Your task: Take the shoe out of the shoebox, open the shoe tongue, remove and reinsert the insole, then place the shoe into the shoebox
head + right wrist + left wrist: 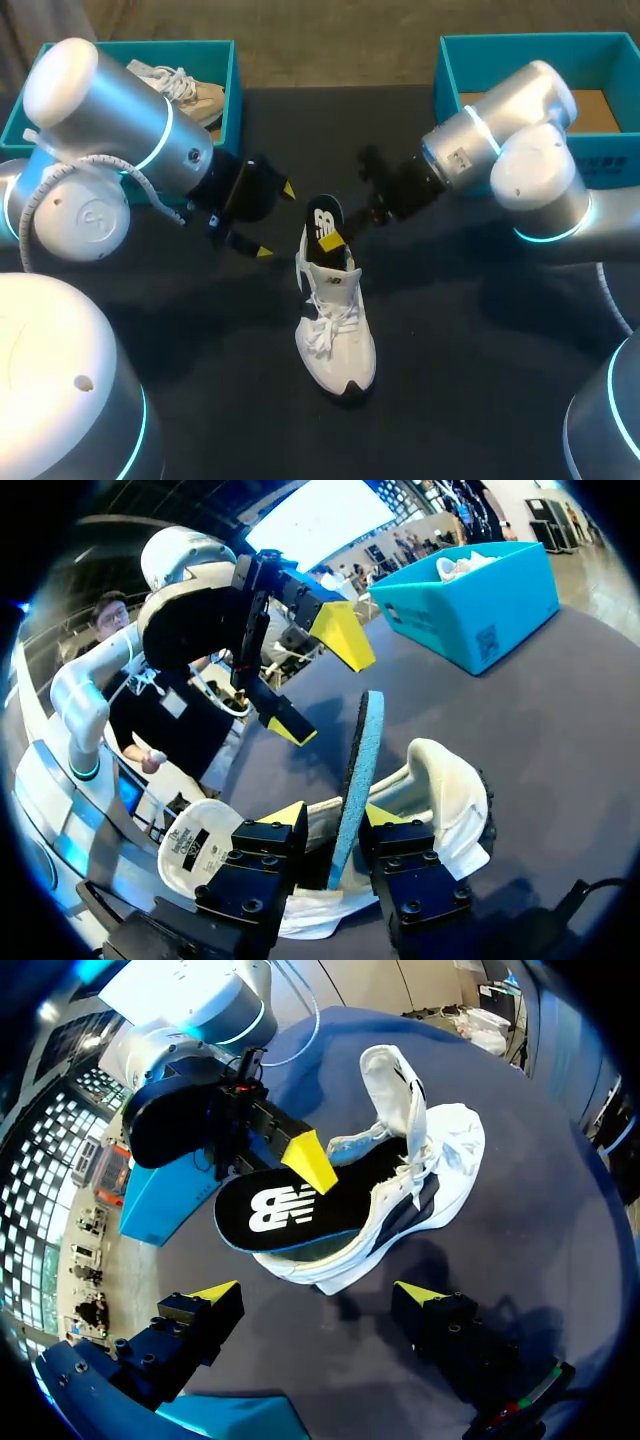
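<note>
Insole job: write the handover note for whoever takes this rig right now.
Left gripper: open, empty, beside the heel of the shoe.
Right gripper: shut on the insole, which stands partly out of the heel end.
The shoe sits on the table between the arms, with its tongue pulled open.
The left shoebox holds a second shoe; the right shoebox looks empty.
Done: shoe out, tongue open.
Left: seat the insole fully (cannot tell whether it is coming out or going in), then box the shoe.
</note>
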